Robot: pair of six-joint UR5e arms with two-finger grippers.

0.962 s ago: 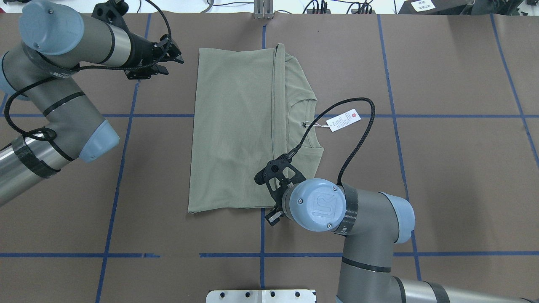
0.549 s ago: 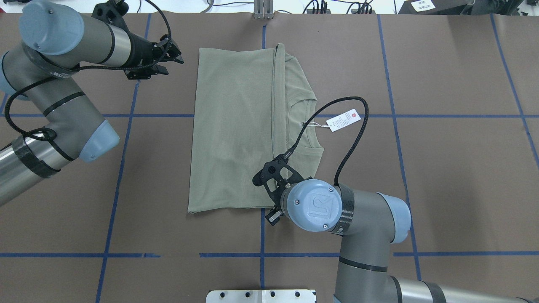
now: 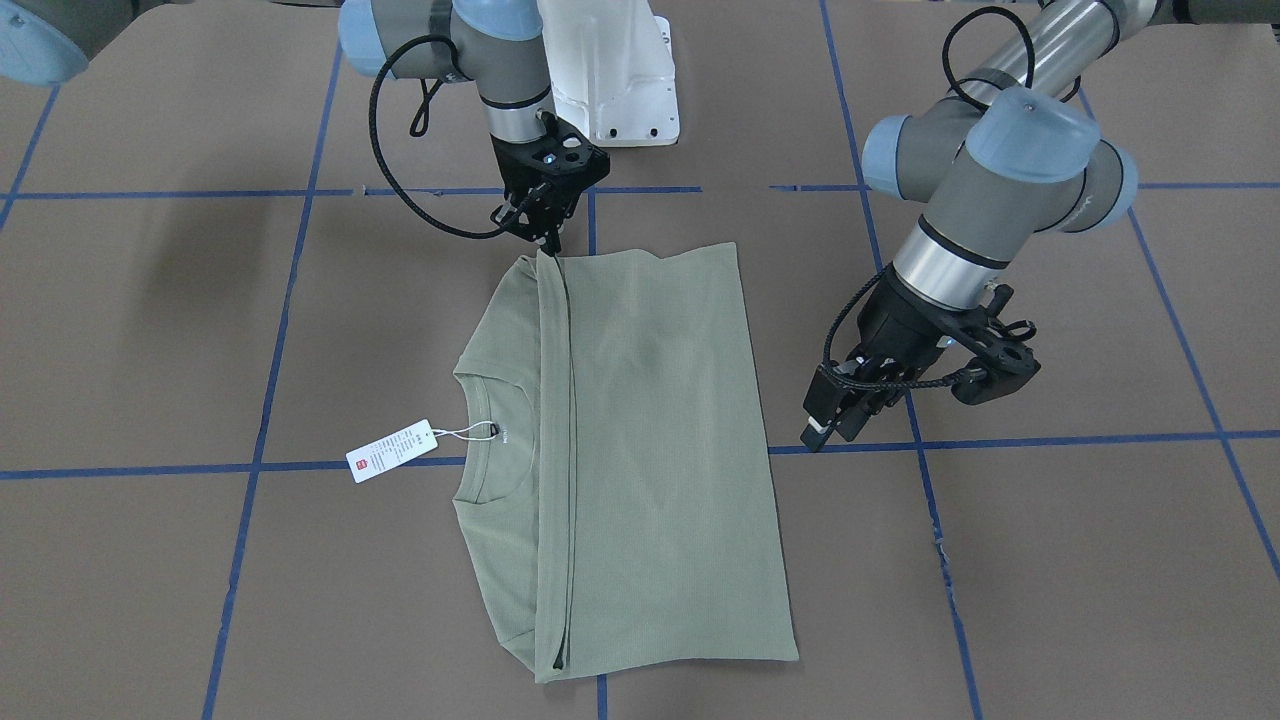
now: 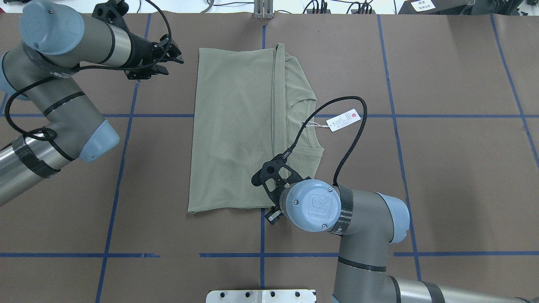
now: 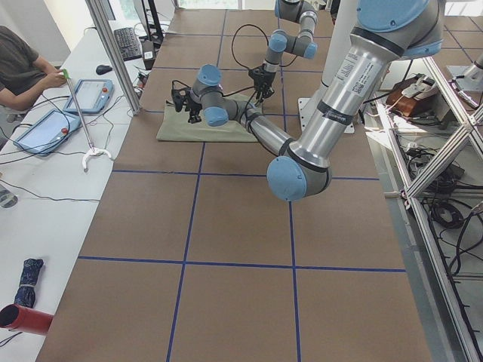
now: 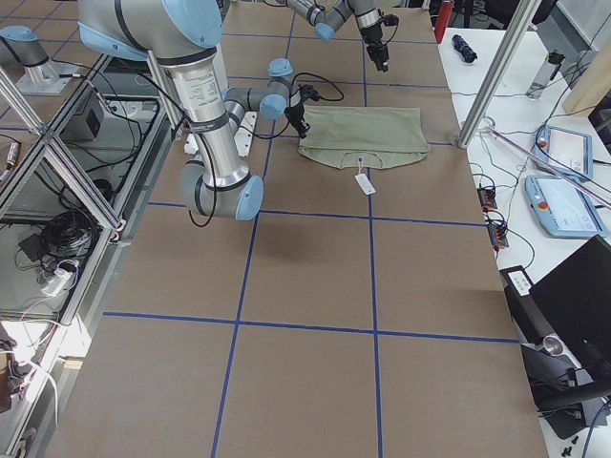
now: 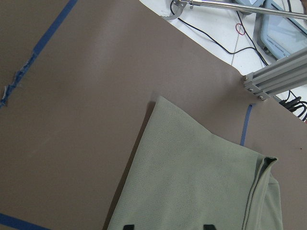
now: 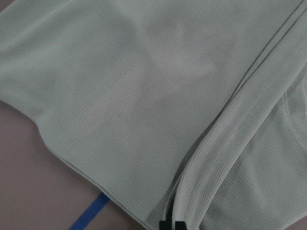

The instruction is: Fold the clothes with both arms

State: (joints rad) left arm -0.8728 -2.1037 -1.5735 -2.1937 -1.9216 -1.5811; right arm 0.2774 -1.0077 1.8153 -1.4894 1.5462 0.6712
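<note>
Right gripper (image 3: 549, 238) creeps slightly left, seemingly pinched on the shirt (image 3: 650, 450) at its near fold; left gripper (image 3: 833, 430) hovers far-left, fingers spread.

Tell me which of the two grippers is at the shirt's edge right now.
The right gripper: its closed tips meet the shirt at its folded edge nearest the robot. The left gripper hangs open over the table, beside the shirt.

Robotics lab, test cell. Two arms (image 4: 63, 101) on a white pedestal (image 3: 610, 70). The table (image 4: 463, 176) is covered in brown sheet with a blue tape grid (image 4: 463, 115). Aluminium extrusion frame (image 7: 278, 74) round it, loose cables (image 5: 445, 215) on the floor. The side bench (image 5: 53, 196) has teach pendants (image 6: 563, 205), a keyboard (image 5: 128, 43) and a person (image 5: 19, 64) seated.
</note>
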